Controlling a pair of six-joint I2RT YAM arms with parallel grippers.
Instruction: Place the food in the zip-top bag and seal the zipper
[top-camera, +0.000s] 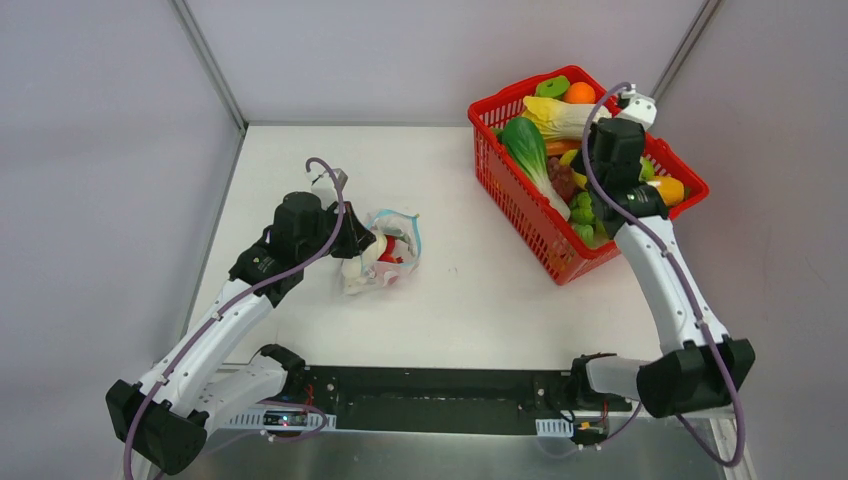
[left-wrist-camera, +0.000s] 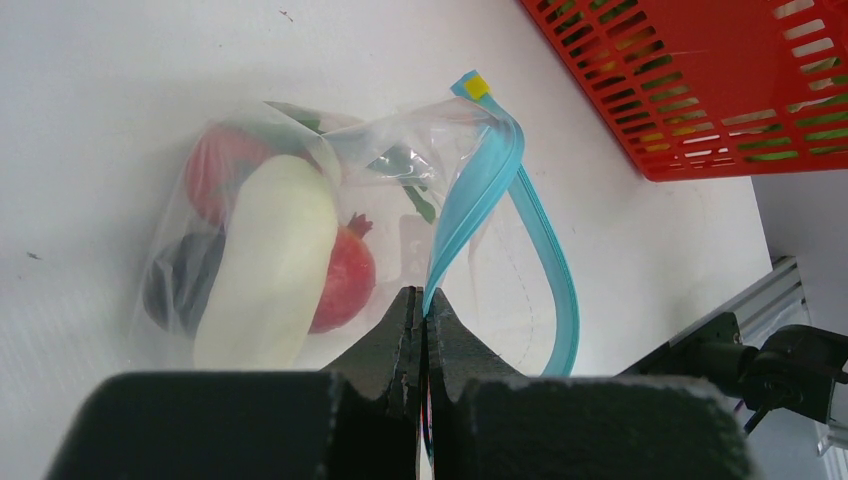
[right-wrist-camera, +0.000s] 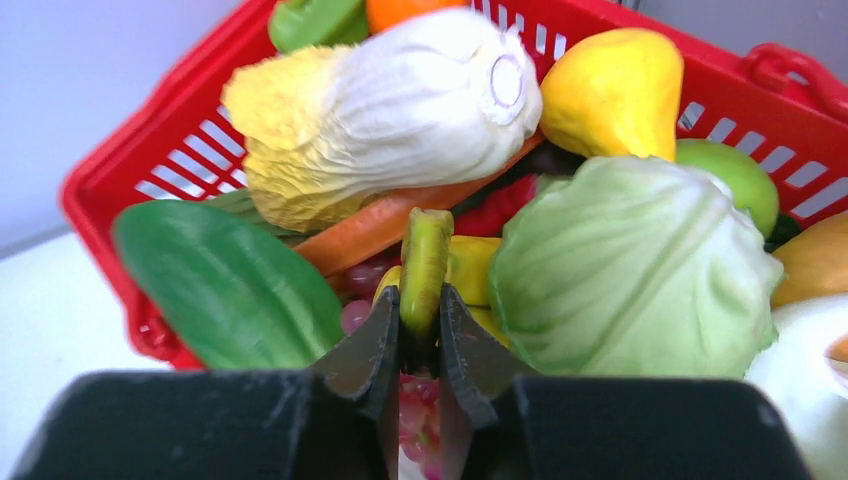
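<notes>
The clear zip-top bag (top-camera: 385, 250) lies on the table left of centre. In the left wrist view it holds a white radish (left-wrist-camera: 270, 260), a red tomato (left-wrist-camera: 345, 280) and a dark purple ball (left-wrist-camera: 175, 285). Its teal-blue zipper (left-wrist-camera: 480, 180) gapes open in a loop. My left gripper (left-wrist-camera: 422, 305) is shut on one zipper edge of the bag; it also shows in the top view (top-camera: 355, 240). My right gripper (right-wrist-camera: 425, 300) is inside the red basket, shut on a yellow-green stem (right-wrist-camera: 425, 250), next to a green cabbage (right-wrist-camera: 630, 270) and a yellow lemon (right-wrist-camera: 610, 95).
The red mesh basket (top-camera: 520, 215) stands at the back right, full of toy produce: a pale napa cabbage (right-wrist-camera: 390, 110), a big green leaf (right-wrist-camera: 225, 285), a carrot, grapes. The right arm (top-camera: 655, 260) reaches over its near wall. White walls enclose the table.
</notes>
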